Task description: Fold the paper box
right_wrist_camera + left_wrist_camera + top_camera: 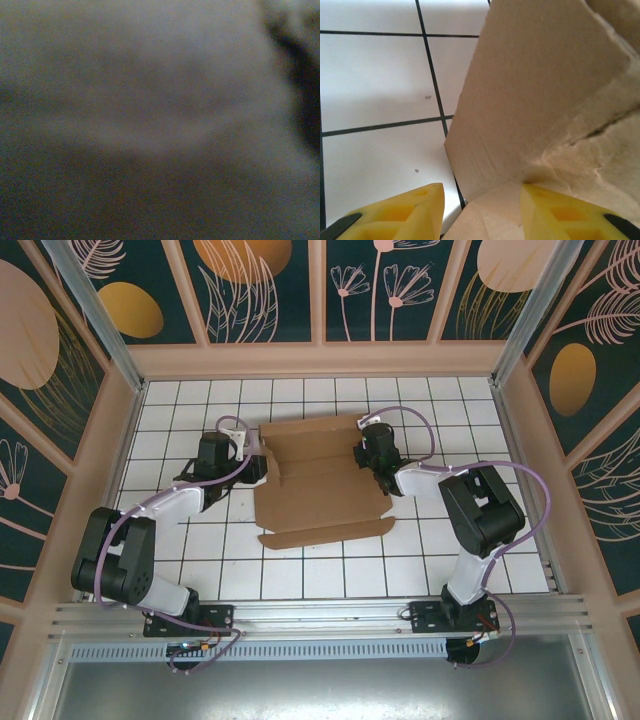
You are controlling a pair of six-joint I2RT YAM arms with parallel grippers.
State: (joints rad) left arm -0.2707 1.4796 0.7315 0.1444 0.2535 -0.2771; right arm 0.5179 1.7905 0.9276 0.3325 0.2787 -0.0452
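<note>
— So, where does the paper box (320, 480) lie?

— It is brown cardboard, mostly unfolded, in the middle of the white tiled table (320, 570). Seen from above, my left pincer (255, 462) is at its left edge and my right pincer (375, 462) at its right edge.

— And how do your pincers stand?

— The left one is about half open. From its wrist, one yellow finger (412, 212) hangs over bare tile and the other finger (560, 212) over cardboard. A side flap (535, 90) tilts up between them. I see a gap beside the outer finger, so I judge nothing is clamped. The right one is narrow, almost closed. Its wrist camera gives a dim grey-brown blur, so I cannot tell whether cardboard is pinched there.

— What could go wrong from here?

— I think the flap could slip out and drop flat, since nothing grips it. If I close away from the crease, the cardboard may buckle or tear; its edge near my inner finger looks ragged. And if one arm pushes harder than the other, the light sheet could slide over the tiles or twist, and the sides would fold crooked.
</note>
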